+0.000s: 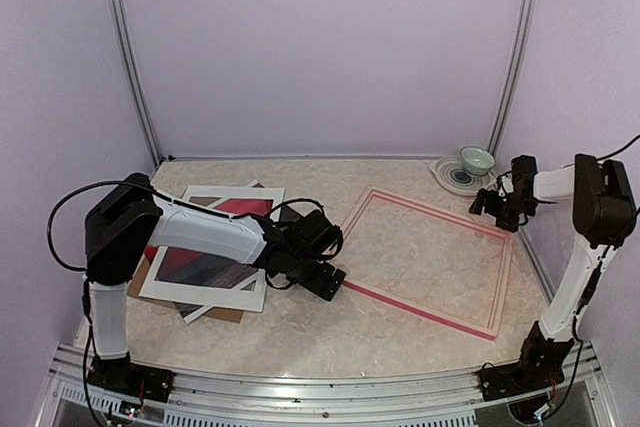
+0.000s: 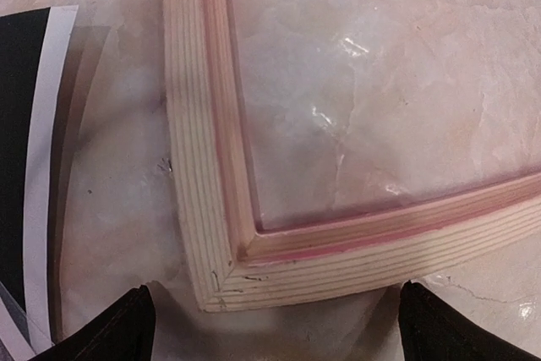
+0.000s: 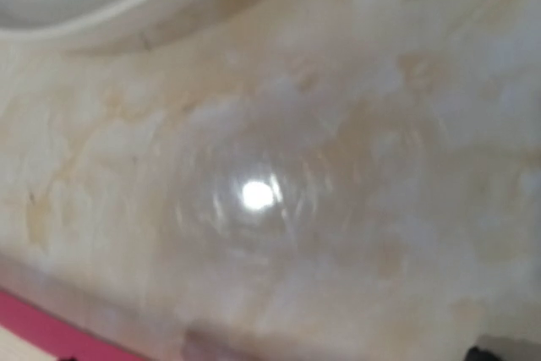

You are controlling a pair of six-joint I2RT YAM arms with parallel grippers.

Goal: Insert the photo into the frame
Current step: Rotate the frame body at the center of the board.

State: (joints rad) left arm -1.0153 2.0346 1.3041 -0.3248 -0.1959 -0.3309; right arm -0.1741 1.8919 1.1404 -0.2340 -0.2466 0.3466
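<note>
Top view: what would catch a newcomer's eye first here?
The big pink frame lies flat on the table, right of centre. The left claw hangs open just above its near left corner. At the left, the red photo shows in a pile of flat sheets under the left arm.

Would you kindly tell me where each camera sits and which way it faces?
Top external: high behind the bases, facing down the table; left arm and right arm show.
Left wrist: above the frame's pale-wood corner, facing down; open jaws' tips at bottom.
Right wrist: facing down at table beside the plate; jaws barely show.
Shared: the frame, in all three.
</note>
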